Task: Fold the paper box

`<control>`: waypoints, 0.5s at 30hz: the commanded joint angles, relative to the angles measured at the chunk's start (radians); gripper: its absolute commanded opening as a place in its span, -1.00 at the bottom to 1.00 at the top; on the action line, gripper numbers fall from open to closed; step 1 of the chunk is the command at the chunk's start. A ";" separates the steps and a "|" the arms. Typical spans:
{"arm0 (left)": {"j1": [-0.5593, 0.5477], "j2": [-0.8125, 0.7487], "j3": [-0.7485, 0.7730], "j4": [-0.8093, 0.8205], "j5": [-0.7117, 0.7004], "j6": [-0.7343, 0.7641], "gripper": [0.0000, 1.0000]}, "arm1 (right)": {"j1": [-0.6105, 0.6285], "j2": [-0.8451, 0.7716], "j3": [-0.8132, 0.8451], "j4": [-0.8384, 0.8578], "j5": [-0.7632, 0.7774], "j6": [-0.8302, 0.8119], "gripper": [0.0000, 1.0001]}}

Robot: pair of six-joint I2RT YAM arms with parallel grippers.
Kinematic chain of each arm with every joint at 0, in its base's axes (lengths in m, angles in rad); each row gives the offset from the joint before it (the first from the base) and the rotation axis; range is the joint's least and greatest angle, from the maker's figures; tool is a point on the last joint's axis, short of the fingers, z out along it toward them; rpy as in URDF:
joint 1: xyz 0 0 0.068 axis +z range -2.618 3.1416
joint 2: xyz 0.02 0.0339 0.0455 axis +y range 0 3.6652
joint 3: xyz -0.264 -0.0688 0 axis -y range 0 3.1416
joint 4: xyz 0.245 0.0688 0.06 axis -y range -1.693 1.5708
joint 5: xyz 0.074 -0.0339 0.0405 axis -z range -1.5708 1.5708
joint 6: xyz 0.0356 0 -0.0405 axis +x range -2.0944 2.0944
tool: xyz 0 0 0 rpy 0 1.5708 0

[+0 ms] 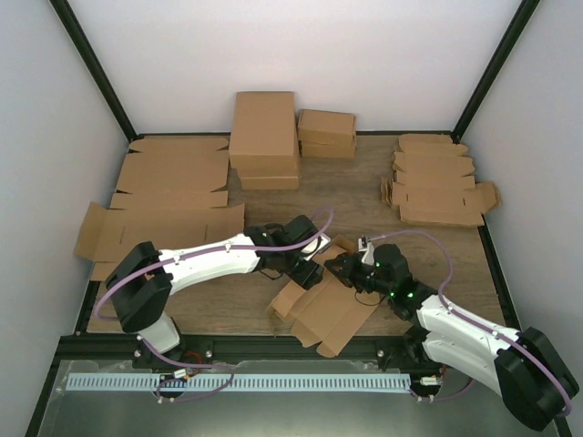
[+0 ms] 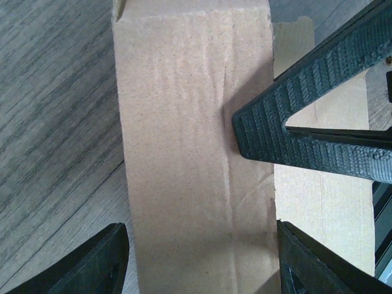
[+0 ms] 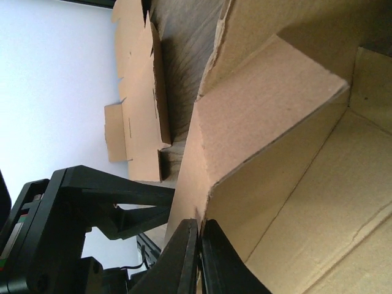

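Observation:
The paper box (image 1: 325,308) lies partly folded on the wooden table near the front edge, its flaps spread out. My left gripper (image 1: 312,258) reaches over its far end. In the left wrist view this gripper (image 2: 201,248) is open and straddles an upright brown flap (image 2: 190,153); its right finger (image 2: 306,263) touches the flap's edge and its left finger (image 2: 92,263) stands just beside it. My right gripper (image 1: 344,269) comes from the right. In the right wrist view that gripper (image 3: 200,228) is shut on the thin edge of a raised wall (image 3: 257,116) of the box.
Large flat cardboard sheets (image 1: 173,196) cover the left side of the table. Big folded boxes (image 1: 264,137) and a smaller pair (image 1: 326,133) stand at the back. A stack of die-cut blanks (image 1: 437,187) lies at the right rear. Black frame rails edge the table.

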 commanded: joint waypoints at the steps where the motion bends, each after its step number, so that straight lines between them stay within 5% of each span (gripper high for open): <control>1: -0.003 0.022 0.030 0.001 0.002 0.011 0.29 | 0.005 0.009 -0.002 -0.021 0.016 -0.034 -0.89; 8: -0.003 0.023 0.042 -0.011 -0.014 0.023 0.08 | 0.004 -0.017 0.050 -0.132 0.071 -0.122 -0.65; 15: -0.004 0.019 0.043 -0.023 -0.028 0.026 0.08 | -0.009 -0.087 0.161 -0.340 0.160 -0.353 -0.43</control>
